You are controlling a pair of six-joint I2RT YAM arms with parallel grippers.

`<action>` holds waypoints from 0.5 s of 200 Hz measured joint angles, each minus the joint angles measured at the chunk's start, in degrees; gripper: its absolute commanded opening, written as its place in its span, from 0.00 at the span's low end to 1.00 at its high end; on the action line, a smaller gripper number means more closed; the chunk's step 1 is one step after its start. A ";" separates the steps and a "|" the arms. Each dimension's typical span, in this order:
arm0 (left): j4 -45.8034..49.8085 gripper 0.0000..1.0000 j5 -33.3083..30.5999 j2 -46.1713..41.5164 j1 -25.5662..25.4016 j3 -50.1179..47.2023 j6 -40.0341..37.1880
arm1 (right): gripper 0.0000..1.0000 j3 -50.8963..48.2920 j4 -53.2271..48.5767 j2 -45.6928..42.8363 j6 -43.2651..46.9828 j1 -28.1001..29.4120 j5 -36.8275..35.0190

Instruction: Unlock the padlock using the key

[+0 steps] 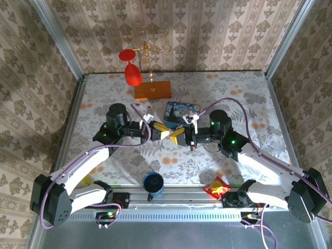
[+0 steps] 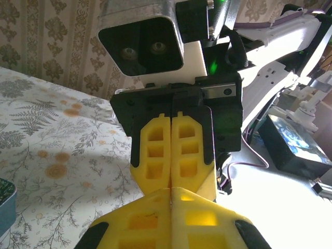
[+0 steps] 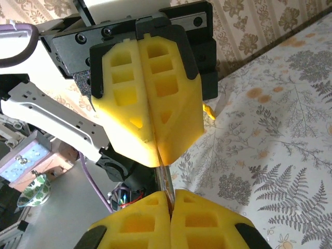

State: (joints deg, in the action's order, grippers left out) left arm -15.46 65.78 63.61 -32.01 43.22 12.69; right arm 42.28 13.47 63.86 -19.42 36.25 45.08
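Left gripper (image 1: 160,134) and right gripper (image 1: 178,136) are met tip to tip at frame centre, both jaw pairs pressed together. A thin metal sliver (image 3: 163,179) is bridged between them. The padlock cannot be resolved and is not pinched there. Left-to-right key handover is judged; opening the left gripper is called for next.

Yellow fingers and black housings on the left gripper (image 1: 164,134) and the right gripper (image 1: 175,136). White arms (image 1: 88,168), purple cables (image 1: 226,99), green light (image 1: 233,140) behind the right jaws.

Under the jaws, tablecloth (image 1: 176,161): pale cream with grey-green ferns and orange blooms.

Just beyond the jaws, tin (image 1: 179,110): blue with yellow swirls.

Farther beyond, leftward: red glass (image 1: 133,75), gold wire stand (image 1: 147,49), orange-brown wooden block (image 1: 153,91).

Nearer than the jaws: blue cup (image 1: 153,182), red-and-yellow packet (image 1: 218,187).

Beige wallpaper (image 1: 207,31), striped, with damask motifs.
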 measured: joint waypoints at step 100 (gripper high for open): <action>-2.16 1.00 -19.28 -0.74 2.38 -1.64 5.97 | 0.00 -2.14 -6.47 -4.96 -1.14 -1.99 -16.02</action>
State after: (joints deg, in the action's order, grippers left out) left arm -17.63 46.50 62.87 -29.63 41.58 18.65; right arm 40.14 7.01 58.89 -20.56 34.26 29.06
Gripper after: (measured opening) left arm 0.999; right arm 0.039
